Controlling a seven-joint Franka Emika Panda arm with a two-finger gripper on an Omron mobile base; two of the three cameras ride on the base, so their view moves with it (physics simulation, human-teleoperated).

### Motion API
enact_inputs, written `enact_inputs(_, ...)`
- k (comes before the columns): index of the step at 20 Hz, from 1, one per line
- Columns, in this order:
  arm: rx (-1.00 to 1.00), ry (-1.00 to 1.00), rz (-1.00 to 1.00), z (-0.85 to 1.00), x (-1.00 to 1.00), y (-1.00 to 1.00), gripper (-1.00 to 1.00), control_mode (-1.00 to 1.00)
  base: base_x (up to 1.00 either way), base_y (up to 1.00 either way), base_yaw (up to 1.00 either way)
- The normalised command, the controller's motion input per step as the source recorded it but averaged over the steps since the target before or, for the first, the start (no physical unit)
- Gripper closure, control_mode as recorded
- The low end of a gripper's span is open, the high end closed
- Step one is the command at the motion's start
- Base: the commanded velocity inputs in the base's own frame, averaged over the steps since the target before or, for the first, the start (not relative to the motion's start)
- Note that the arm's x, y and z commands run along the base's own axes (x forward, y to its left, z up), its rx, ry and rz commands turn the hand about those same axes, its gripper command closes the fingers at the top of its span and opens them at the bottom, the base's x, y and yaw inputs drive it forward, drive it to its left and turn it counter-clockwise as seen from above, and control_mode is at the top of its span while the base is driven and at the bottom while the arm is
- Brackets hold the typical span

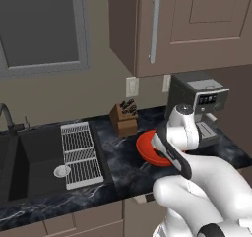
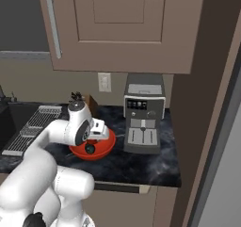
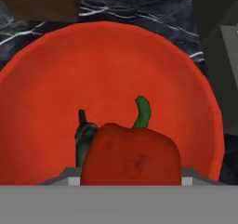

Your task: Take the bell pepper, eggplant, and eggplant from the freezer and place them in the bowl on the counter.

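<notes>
now gripper (image 3: 130,183) is closed on the red bell pepper (image 3: 131,155) just above the red-orange bowl (image 3: 56,102) on the desk (image 1: 123,162), dark eggplant (image 3: 85,137) apparently inside, pepper drop left, second eggplant unclear.

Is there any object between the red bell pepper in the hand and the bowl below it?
Nothing visible is. The bell pepper is held in the hand directly above the open red-orange bowl.
</notes>
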Motion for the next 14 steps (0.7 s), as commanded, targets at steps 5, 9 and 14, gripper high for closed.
enact_inputs(5, 0.00, 0.00, 0.00, -0.21, 0.21, -0.06, 1.00, -1.00, 0.00, 0.00, 0.00)
enact_inputs(9, 0.00, 0.00, 0.00, -0.20, 0.10, -0.01, -1.00, -1.00, 0.00, 0.00, 0.00)
enact_inputs(14, 0.00, 0.00, 0.00, -0.17, 0.04, 0.00, -1.00, -1.00, 0.00, 0.00, 0.00)
